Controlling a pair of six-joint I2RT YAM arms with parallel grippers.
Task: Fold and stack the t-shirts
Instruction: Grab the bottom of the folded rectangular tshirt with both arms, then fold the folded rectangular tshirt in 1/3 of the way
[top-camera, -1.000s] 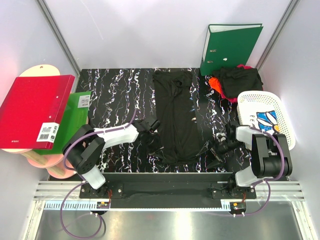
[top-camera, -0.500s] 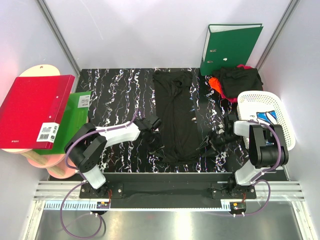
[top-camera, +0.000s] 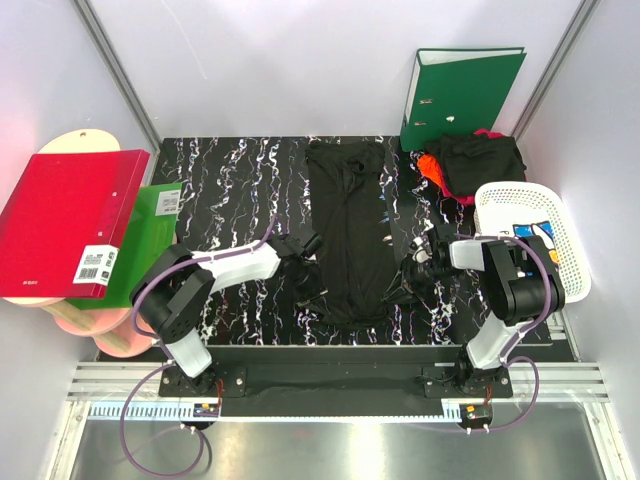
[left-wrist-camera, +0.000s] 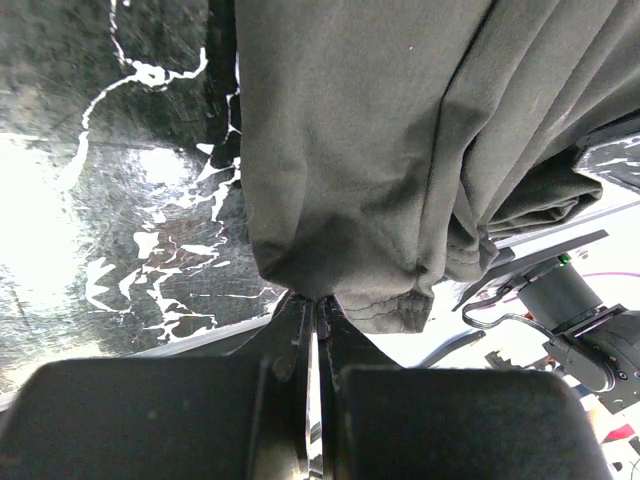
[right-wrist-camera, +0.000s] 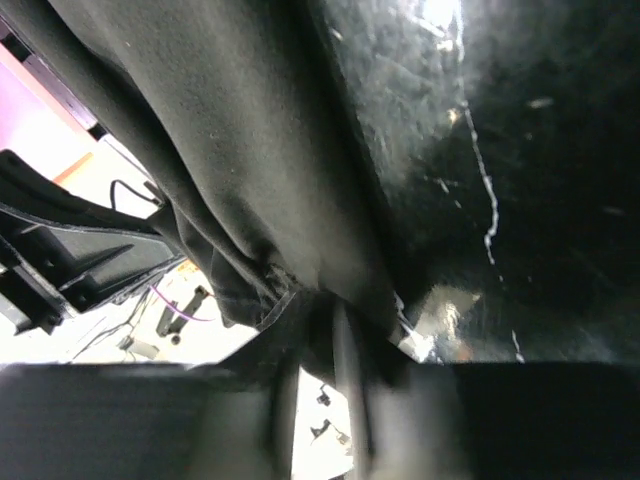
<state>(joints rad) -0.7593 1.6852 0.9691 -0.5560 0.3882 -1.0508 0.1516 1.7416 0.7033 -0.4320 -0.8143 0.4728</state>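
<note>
Softly wrinkled, the long black shirt (top-camera: 348, 225) is lying near-to-far. The left gripper (left-wrist-camera: 315, 305) is pinching its hem shut; the right gripper (right-wrist-camera: 335, 330) is showing blurred, so I cannot tell.

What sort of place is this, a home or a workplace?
Probably a robot test cell in a laboratory, not a home: bare white panel walls, a metal mounting rail, and a black t-shirt laid out for practice.

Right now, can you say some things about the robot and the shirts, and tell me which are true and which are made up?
1. The left fingers pinch the black t-shirt. True.
2. The green binder lies flat on the table. False: it stands upright at the back.
3. The white basket has nothing in it. False: a printed shirt with blue on it lies inside.
4. The black t-shirt lies stretched out long between the two arms. True.
</note>
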